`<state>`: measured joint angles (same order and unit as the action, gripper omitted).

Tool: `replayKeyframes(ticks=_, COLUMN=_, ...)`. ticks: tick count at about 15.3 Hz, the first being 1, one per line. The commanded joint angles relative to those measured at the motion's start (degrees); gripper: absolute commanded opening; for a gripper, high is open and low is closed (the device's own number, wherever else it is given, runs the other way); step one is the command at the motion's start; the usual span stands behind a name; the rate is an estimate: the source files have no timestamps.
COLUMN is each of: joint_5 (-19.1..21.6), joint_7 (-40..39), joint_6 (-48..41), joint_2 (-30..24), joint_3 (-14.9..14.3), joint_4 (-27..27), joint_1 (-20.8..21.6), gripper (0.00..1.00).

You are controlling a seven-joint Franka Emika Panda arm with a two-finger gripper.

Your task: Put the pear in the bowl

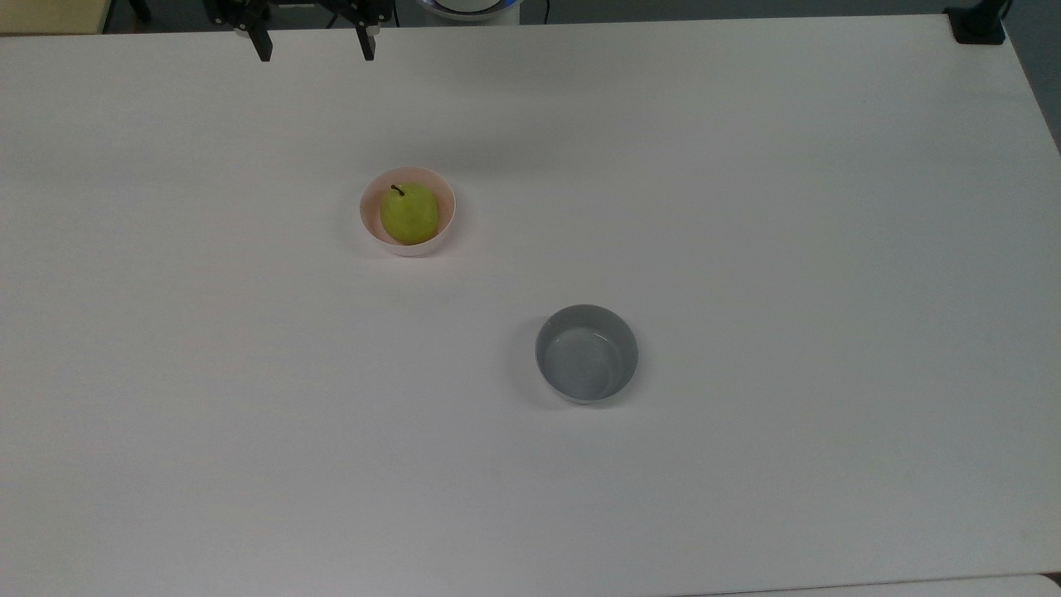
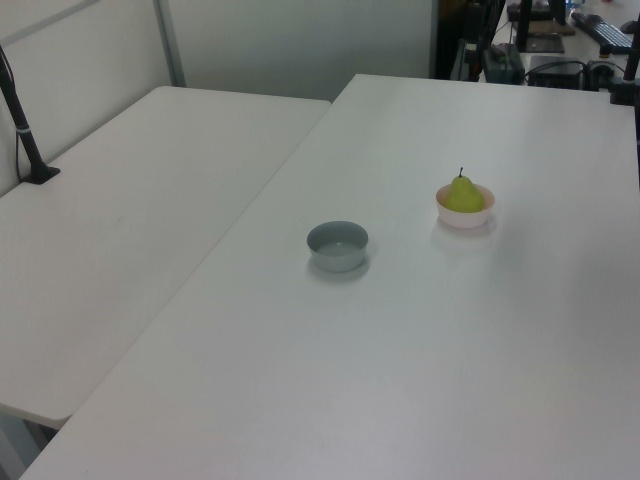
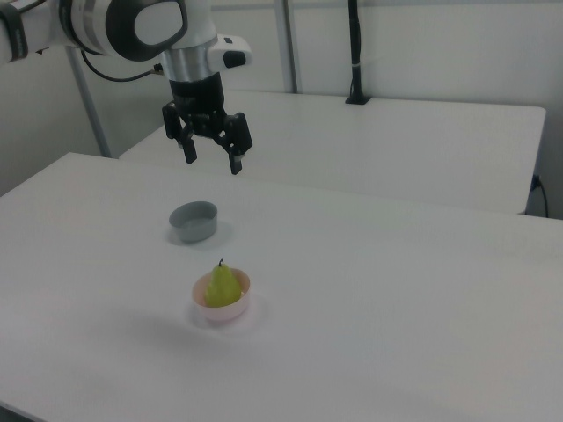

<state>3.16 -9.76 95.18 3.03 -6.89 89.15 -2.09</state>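
Pear (image 1: 409, 213) sits upright inside the pale pink bowl (image 1: 442, 229), stem up, on the white table (image 1: 746, 207). Well apart from it stands 1 grey bowl (image 1: 587, 353). High above the table, the gripper (image 3: 212, 156) hangs with jaws spread wide, holding nothing.

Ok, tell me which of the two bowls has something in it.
The pale pink bowl, toward the top view's upper left: the pear sits upright in it, stem up. The grey bowl, toward the top view's lower right, holds nothing.
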Motion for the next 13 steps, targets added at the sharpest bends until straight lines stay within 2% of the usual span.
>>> replayKeyframes(ticks=1, joint_5=0.62, joint_7=-1.06, joint_6=0.09, joint_2=-2.42, joint_3=-0.14, joint_4=3.05, joint_1=0.77, gripper=1.00)
replayKeyframes(ticks=5, joint_5=0.18, joint_7=-0.79, joint_6=3.61, joint_2=-4.70, joint_3=-0.31, joint_4=5.50, joint_1=1.12, gripper=1.00)
replayKeyframes(ticks=13, joint_5=0.18, joint_7=-0.79, joint_6=3.52, joint_2=-4.97, joint_3=-0.31, joint_4=5.60, joint_1=1.03, gripper=1.00)
